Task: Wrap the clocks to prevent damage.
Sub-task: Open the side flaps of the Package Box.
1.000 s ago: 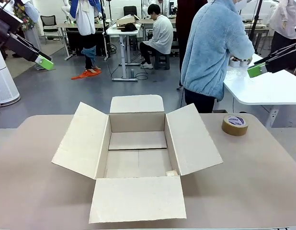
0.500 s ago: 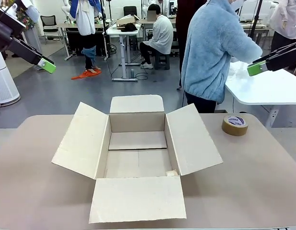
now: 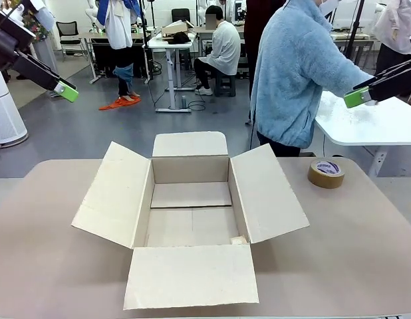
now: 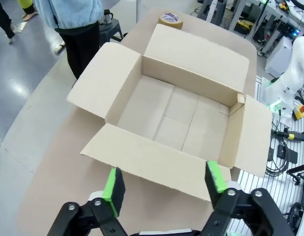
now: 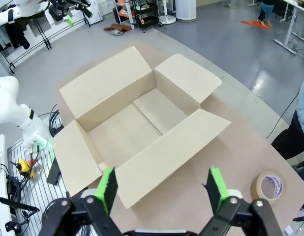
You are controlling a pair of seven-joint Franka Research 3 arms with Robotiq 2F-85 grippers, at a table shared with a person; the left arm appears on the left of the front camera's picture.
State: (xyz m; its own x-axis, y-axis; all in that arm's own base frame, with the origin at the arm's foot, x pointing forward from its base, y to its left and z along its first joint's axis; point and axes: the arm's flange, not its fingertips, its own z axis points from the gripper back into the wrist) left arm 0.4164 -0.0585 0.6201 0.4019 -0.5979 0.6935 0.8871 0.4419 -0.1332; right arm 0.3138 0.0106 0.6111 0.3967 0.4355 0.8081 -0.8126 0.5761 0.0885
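My left jaws hung high at the left side, well above the counter (image 3: 338, 252). They were spread wide, with nothing between the green pads (image 4: 113, 186). My right jaws hung just as high at the right side. They too were spread wide, and they held nothing.

Below and between them a cardboard box (image 3: 192, 226) stood in the middle of the counter with all four flaps folded outward. The near flap lay almost flat toward me, the two side flaps slanted up and out, and the far flap stood behind the back wall. The bare cardboard floor of the box showed, with its seams running across it.

A roll of brown tape (image 3: 326, 173) lay flat on the counter. It was to the right of the box and toward the far edge, well apart from the right flap.

Beyond the far edge stood a person (image 3: 292, 73) in a pale blue fleece jacket and dark trousers. The person was turned away from the box and reaching one arm over a white table (image 3: 372, 123) at the right. My right jaws crossed in front of that arm's end in the front view, so I could not tell what the hand was doing.

Where the clocks lay I could not tell
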